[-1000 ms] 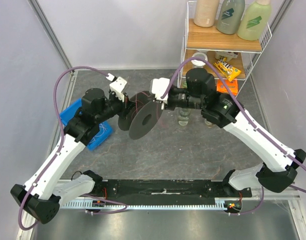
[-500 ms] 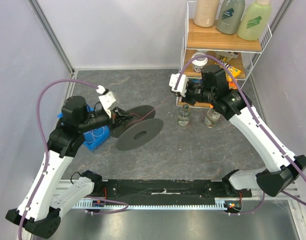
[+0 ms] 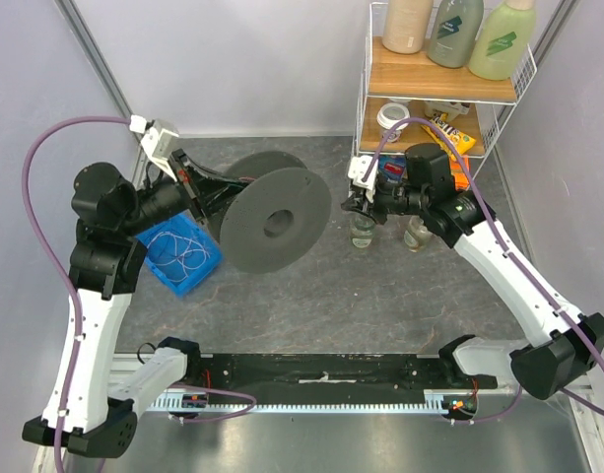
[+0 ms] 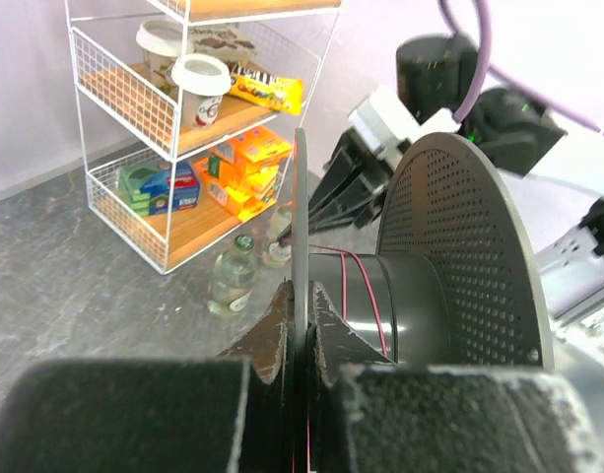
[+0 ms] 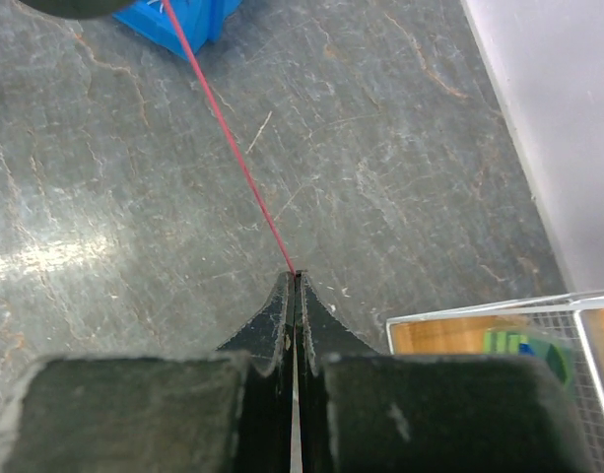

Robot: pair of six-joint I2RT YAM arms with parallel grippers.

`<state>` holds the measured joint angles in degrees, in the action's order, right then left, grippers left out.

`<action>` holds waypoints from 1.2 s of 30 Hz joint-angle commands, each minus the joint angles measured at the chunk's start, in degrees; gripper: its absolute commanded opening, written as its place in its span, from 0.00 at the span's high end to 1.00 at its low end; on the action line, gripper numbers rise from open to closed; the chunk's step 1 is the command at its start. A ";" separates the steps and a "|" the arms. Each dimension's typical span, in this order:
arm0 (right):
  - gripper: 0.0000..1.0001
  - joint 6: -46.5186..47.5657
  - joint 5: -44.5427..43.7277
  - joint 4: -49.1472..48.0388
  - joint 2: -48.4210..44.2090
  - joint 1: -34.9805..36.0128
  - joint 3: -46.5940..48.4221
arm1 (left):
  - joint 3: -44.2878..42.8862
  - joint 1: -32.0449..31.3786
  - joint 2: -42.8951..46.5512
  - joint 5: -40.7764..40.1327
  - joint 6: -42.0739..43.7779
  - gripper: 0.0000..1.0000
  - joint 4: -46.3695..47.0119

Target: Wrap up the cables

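Observation:
A dark grey perforated spool (image 3: 277,219) hangs above the table, its axis roughly level. My left gripper (image 3: 198,192) is shut on the edge of its rear flange (image 4: 300,207); a thin red-pink cable is wound round the hub (image 4: 353,286). My right gripper (image 3: 353,204) is to the right of the spool, shut on the same thin cable (image 5: 223,128), which runs taut from its fingertips (image 5: 285,296) toward the spool. The cable is too thin to show between gripper and spool in the top view. More pale pink cables (image 3: 178,251) lie in loose loops in a blue bin (image 3: 205,266).
A white wire shelf (image 3: 364,94) with bottles, cups and snack packs stands at the back right. Two small glass bottles (image 3: 362,232) (image 3: 416,234) stand on the table below my right gripper. A black rail (image 3: 321,370) runs along the near edge.
My left arm has lifted the spool higher and swung back to the left, tipping it upright. My right gripper has drawn away from the spool, then dropped slightly, still pinching the cable.

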<state>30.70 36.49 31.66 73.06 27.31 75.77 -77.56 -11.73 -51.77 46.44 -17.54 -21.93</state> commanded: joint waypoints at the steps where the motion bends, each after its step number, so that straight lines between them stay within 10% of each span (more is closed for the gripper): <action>1: 1.00 -5.90 -0.55 -2.30 -1.51 -2.00 -3.96 | -7.16 0.74 0.01 0.42 -14.18 0.98 12.79; 3: 1.00 -7.40 2.43 -4.06 -2.30 -2.00 -4.84 | -8.30 0.74 -1.14 -2.30 -15.59 0.98 12.62; 10: 0.20 -14.25 4.38 -8.53 -5.55 -2.00 -7.11 | -13.84 0.74 -4.83 -10.56 -15.33 0.98 9.72; 13: 0.02 -18.29 4.03 -14.59 -8.27 -1.91 -10.45 | -15.43 0.74 -5.54 -13.20 -15.59 0.99 9.54; 23: 0.02 -44.66 -6.16 -37.29 -10.48 -2.00 -19.61 | -18.94 0.57 -7.12 -26.74 -20.33 0.98 10.85; 36: 0.02 -33.60 -7.93 -51.86 -8.29 -0.33 -27.25 | -17.80 0.65 -9.58 -32.02 -28.42 0.98 18.24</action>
<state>-6.98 31.42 -10.79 64.14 25.93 50.65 -93.54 -11.25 -61.73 17.41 -39.88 -12.75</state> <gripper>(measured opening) 0.979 0.047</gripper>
